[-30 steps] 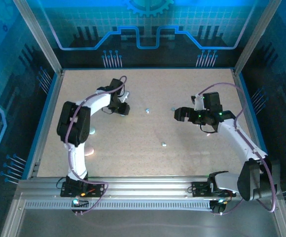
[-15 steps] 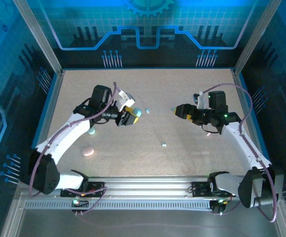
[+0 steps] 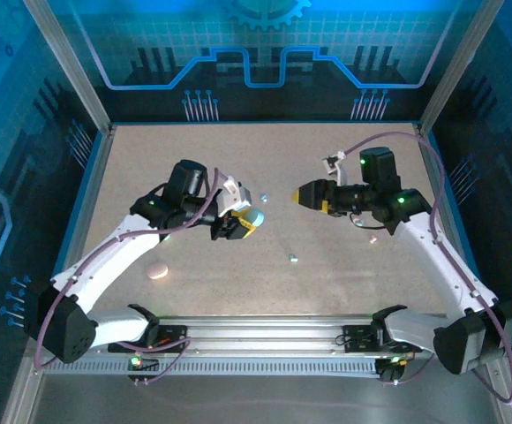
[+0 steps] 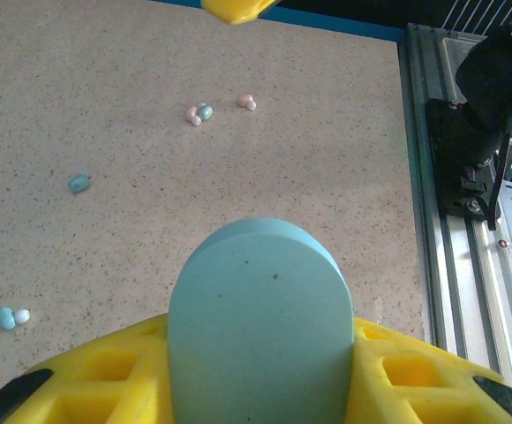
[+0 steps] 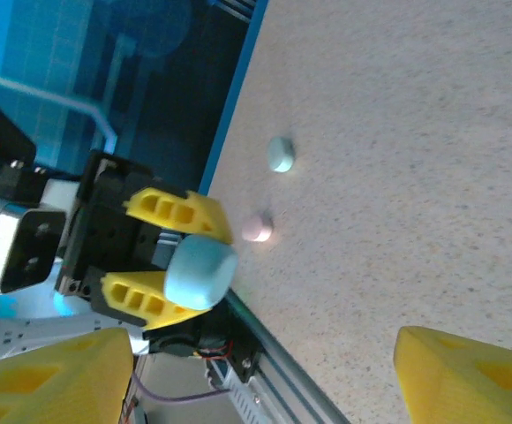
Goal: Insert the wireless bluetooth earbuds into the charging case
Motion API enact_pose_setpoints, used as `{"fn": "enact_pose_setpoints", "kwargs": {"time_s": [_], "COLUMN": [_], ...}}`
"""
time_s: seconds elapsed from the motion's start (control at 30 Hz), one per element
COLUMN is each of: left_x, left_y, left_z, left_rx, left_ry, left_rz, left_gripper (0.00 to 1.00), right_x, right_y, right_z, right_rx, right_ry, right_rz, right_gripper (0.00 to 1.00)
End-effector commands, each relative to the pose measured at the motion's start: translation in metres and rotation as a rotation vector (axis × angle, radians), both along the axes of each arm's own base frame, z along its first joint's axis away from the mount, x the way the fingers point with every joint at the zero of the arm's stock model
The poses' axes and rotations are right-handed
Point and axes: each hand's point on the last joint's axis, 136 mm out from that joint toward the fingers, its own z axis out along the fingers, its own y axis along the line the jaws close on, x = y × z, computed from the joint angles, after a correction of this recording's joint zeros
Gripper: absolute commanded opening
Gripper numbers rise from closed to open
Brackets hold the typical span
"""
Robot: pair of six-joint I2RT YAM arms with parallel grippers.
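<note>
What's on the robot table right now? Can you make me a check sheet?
Surface: speckled beige table, no spills seen.
Job's things: tiny earbuds lie scattered on the table; blue case is lifted.
Clutter: pink case and teal case lie loose on the table.
Grippers: left gripper shut on the blue case; right gripper open, empty.
Cables: purple cables run along both arms.
Surroundings: blue walls, metal rail at the near edge.

The top camera looks down over the whole table (image 3: 327,291) from behind the arms. Each wrist camera peers closely past its fingers (image 4: 397,371); all share the case (image 4: 260,327).
</note>
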Motion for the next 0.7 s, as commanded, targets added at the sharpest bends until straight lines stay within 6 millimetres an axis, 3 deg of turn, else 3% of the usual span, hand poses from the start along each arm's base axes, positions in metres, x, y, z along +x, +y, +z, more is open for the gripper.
{"fn": "enact_pose_setpoints", "kwargs": {"time_s": [0.0,0.13,0.27,0.4,0.53,0.67], "left_x": [0.003,0.021,0.047,0.061,0.052,0.039], "left_y": [-0.001,0.001,0.012,0.035,0.064,0.074], "left_z": [0.017,0.021,0.010,-0.034,-0.079,-0.112], "left_rx": [0.002,-0.014,-0.010,0.017,0.027,0.081], "left_ry": [-0.066,-0.009,0.200,0.484,0.651,0.716], "left_rz": [-0.002,0.130,0.405,0.767,1.101,1.281], "left_gripper": [0.27,0.26,0.22,0.18,0.15,0.18], "right_x": [-0.006,0.003,0.018,0.024,0.022,0.019], "right_y": [0.009,0.007,-0.017,-0.038,-0.052,-0.054], "right_z": [-0.003,-0.015,-0.036,-0.056,-0.079,-0.097], "right_rx": [-0.027,-0.070,-0.197,-0.265,-0.309,-0.305], "right_ry": [0.031,0.033,-0.002,-0.022,0.018,0.066], "right_rz": [0.039,-0.009,-0.162,-0.288,-0.365,-0.390], "right_gripper": [0.79,0.80,0.82,0.83,0.83,0.84]}}
